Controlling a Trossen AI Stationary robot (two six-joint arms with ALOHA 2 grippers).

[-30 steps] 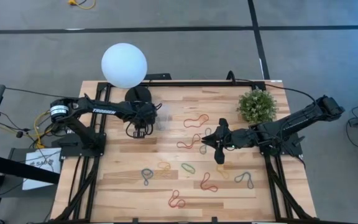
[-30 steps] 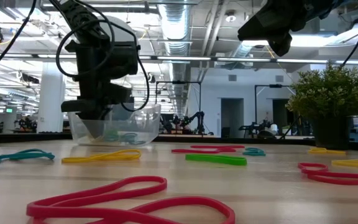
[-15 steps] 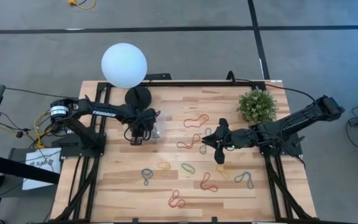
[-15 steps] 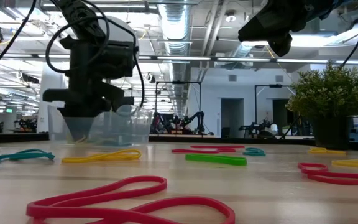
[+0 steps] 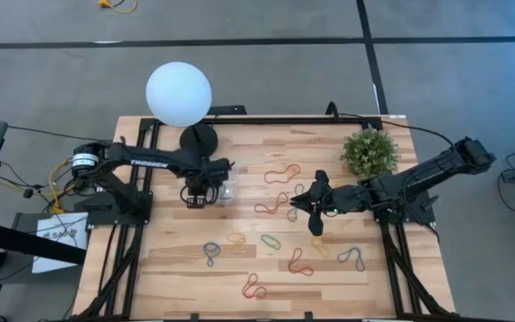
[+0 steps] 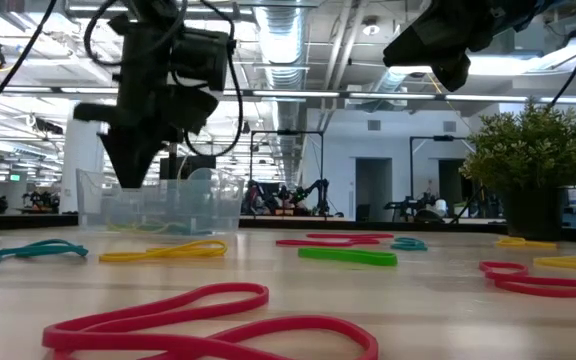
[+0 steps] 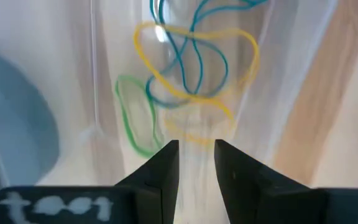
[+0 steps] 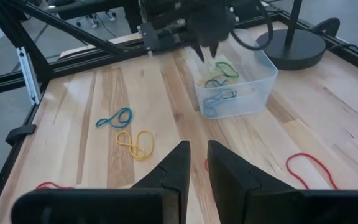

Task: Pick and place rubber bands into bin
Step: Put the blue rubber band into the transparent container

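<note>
Rubber bands (image 5: 270,241) mostly lie loose on the table (image 5: 177,268), a few in the bin (image 6: 158,200). Left gripper (image 6: 133,170) hovers above it, jaws parted and empty (could clip the rim descending); right gripper's (image 8: 194,163) jaws are nearly closed, empty.

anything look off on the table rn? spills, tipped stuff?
Nothing stands out. The bin sits upright and flat on the table, with several rubber bands inside. The left gripper hangs over it, empty. The loose bands scattered on the wood are just unpicked.
</note>
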